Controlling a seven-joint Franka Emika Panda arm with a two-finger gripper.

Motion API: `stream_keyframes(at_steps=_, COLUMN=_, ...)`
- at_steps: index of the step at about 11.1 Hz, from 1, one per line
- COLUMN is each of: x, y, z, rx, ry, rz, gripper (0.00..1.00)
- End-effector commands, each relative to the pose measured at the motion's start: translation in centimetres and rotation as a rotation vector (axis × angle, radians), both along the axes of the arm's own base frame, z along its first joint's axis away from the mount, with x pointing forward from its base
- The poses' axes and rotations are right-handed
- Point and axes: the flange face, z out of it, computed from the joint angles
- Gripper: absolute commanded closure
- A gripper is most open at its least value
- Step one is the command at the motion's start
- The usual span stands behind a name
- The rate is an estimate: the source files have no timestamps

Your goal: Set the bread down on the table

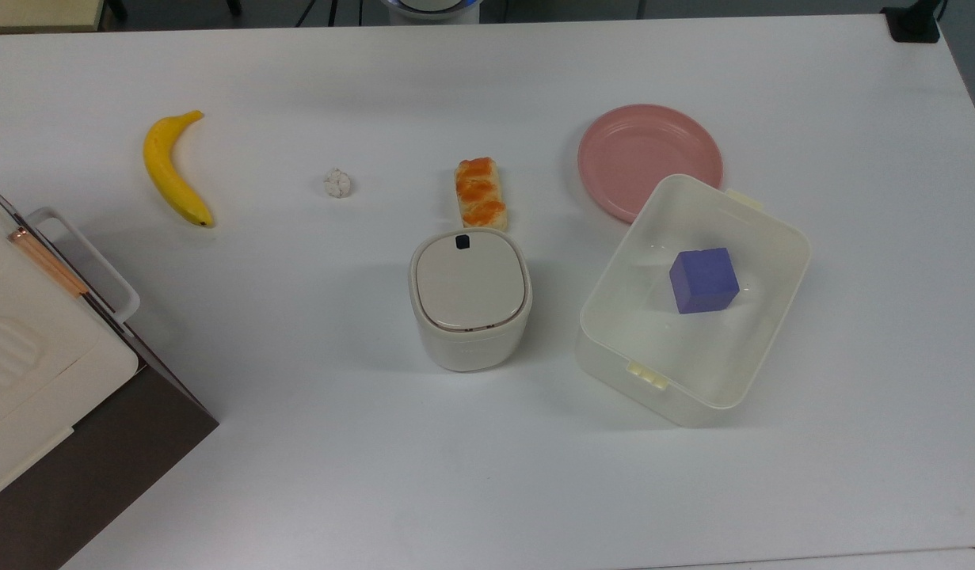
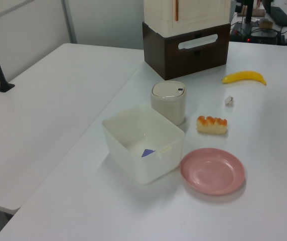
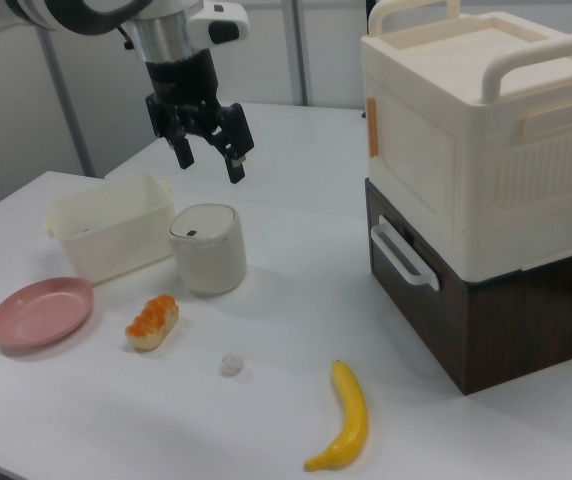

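My jaws [image 3: 209, 153] hang spread and empty in the upper left of the right view, high above the worktop [image 1: 376, 475]; the bread [image 1: 481, 192] lies flat on the worktop at the top view's centre, just above the lidded cream bin [image 1: 470, 299], between the white ball [image 1: 337, 183] and the pink plate [image 1: 650, 158]

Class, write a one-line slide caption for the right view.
Open gripper raised above the table, where the bread lies between a pink plate and a banana.
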Motion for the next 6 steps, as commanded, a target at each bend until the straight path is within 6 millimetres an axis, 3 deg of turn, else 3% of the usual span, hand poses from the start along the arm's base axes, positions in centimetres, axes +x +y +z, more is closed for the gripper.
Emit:
stream_keyframes(at_steps=1, x=-1.58, y=-0.54, z=2.46, rx=0.033, ry=0.013, rz=0.093, gripper=0.00)
stream_keyframes(at_steps=6, x=-1.67, y=0.27, z=2.63, rx=0.041, ry=0.011, rz=0.069, gripper=0.00)
